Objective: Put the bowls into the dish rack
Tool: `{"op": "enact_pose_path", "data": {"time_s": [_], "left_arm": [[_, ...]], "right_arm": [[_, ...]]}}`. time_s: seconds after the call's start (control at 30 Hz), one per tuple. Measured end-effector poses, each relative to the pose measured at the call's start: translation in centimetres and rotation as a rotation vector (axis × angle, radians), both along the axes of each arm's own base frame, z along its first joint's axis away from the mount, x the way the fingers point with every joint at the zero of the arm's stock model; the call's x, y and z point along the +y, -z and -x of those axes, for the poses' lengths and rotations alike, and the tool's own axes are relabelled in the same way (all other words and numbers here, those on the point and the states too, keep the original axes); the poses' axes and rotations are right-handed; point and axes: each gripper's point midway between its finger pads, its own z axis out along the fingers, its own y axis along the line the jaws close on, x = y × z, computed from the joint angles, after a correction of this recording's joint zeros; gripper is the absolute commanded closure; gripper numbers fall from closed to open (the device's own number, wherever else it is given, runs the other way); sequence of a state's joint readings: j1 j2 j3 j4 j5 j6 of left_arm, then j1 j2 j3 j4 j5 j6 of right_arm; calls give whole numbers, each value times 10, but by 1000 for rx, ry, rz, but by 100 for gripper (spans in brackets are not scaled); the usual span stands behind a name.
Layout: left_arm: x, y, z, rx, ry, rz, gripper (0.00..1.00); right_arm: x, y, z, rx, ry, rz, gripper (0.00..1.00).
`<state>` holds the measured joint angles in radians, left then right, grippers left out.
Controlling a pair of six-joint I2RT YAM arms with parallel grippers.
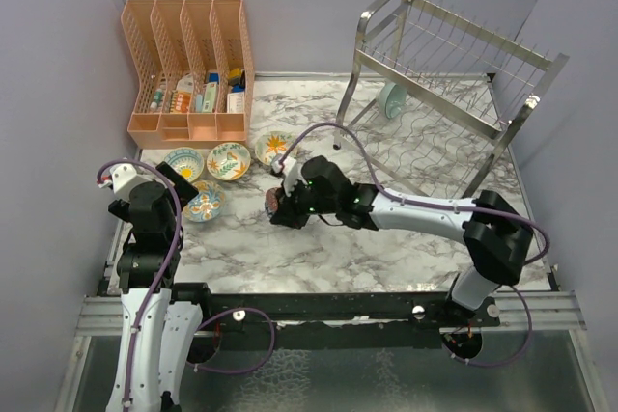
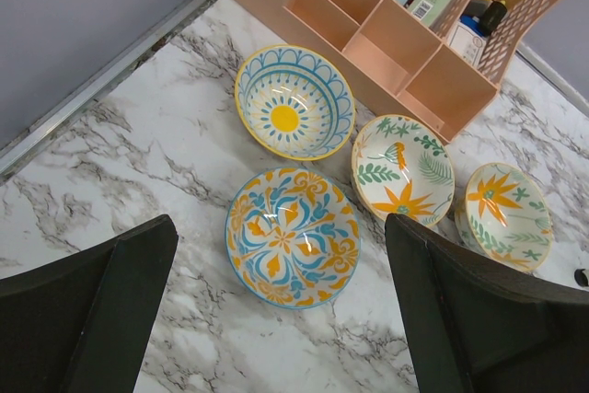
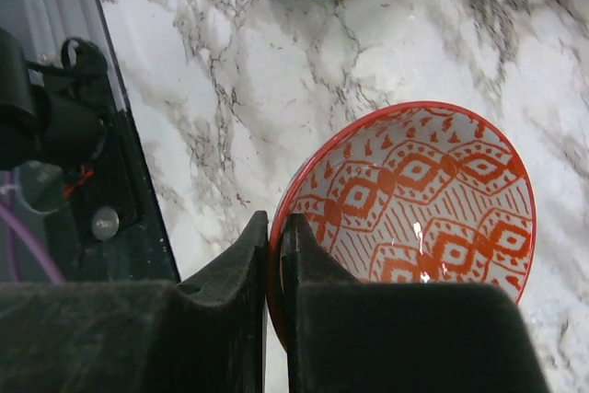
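Note:
My right gripper (image 1: pixel 278 205) is shut on the rim of the red patterned bowl (image 3: pixel 419 200), one finger inside and one outside, near the middle of the marble table; the bowl also shows in the top view (image 1: pixel 273 202). My left gripper (image 2: pixel 281 319) is open and empty above a blue and orange floral bowl (image 2: pixel 293 236). Beyond it lie a blue bowl with a yellow sun (image 2: pixel 294 103) and two cream leaf-patterned bowls (image 2: pixel 402 169) (image 2: pixel 508 215). The silver wire dish rack (image 1: pixel 454 94) stands at the back right with a pale teal bowl (image 1: pixel 391 100) in its lower tier.
A peach plastic organizer (image 1: pixel 188 69) holding small packets stands at the back left, just behind the bowls. Purple walls close in the table on the left, back and right. The black frame rail (image 3: pixel 110 190) runs along the near edge.

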<state>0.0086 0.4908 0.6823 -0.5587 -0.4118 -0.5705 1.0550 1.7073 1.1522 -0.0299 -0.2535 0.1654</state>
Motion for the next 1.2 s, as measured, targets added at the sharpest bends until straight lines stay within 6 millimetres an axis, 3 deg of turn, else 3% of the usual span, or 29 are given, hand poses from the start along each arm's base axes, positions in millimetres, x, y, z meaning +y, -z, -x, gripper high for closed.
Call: {"op": "enact_pose_path", "data": {"time_s": [0.3, 0.5, 0.67, 1.2], "left_arm": [[1, 0, 0, 0, -3, 0, 1], [1, 0, 0, 0, -2, 0, 1], [1, 0, 0, 1, -2, 0, 1], [0, 0, 0, 0, -1, 0, 1]], "right_arm": [[-77, -4, -35, 262, 253, -232, 99], [-100, -15, -41, 370, 336, -378, 99], [-118, -41, -66, 437, 384, -511, 99], [-169, -94, -124, 468, 542, -778, 99]]}}
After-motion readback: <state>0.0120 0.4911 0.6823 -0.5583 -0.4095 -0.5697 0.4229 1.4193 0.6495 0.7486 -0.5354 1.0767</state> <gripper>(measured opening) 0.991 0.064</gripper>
